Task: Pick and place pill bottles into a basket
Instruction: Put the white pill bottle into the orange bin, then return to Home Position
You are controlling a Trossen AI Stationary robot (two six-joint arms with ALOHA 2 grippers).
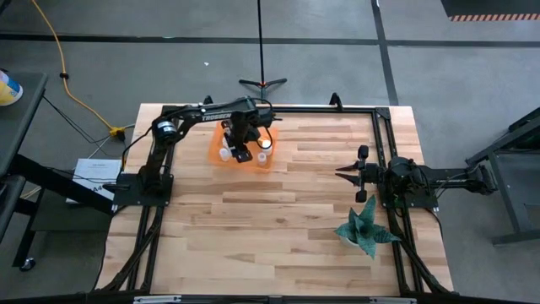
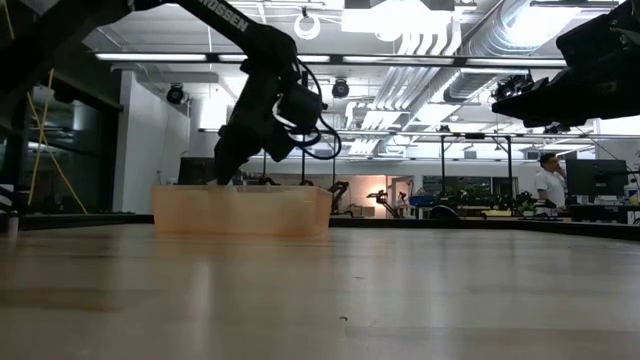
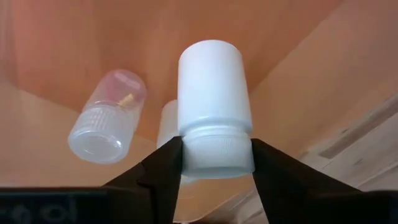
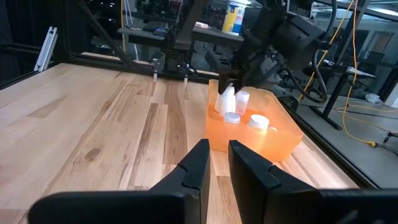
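Note:
The basket [image 1: 216, 142] is an orange tray at the table's far left, also seen in the low view [image 2: 240, 210]. My left gripper [image 1: 245, 155] reaches down into it and is letting go of a whitish pill bottle [image 3: 211, 87]. Another pill bottle [image 3: 106, 121] stands upright on the basket floor, and a third [image 3: 166, 124] shows behind the one between my fingers. The right wrist view shows several bottles [image 4: 258, 122] in the basket [image 4: 273, 144]. My right gripper [image 1: 344, 173] waits at the table's right side, level, its fingers [image 4: 199, 163] nearly together with nothing between them. My left gripper has the bottle's ribbed white cap [image 3: 217, 155] between its two fingers, one on each side. The fingers come from above, pointing steeply down. The bottle is below them, cap up, its body inside the basket; whether its base touches the basket floor I cannot tell.
A spiky green plant [image 1: 364, 230] stands at the table's near right, close to my right arm. A black frame [image 1: 381, 135] runs along the table's edges. Bare wood [image 1: 270, 219] fills the middle and near part.

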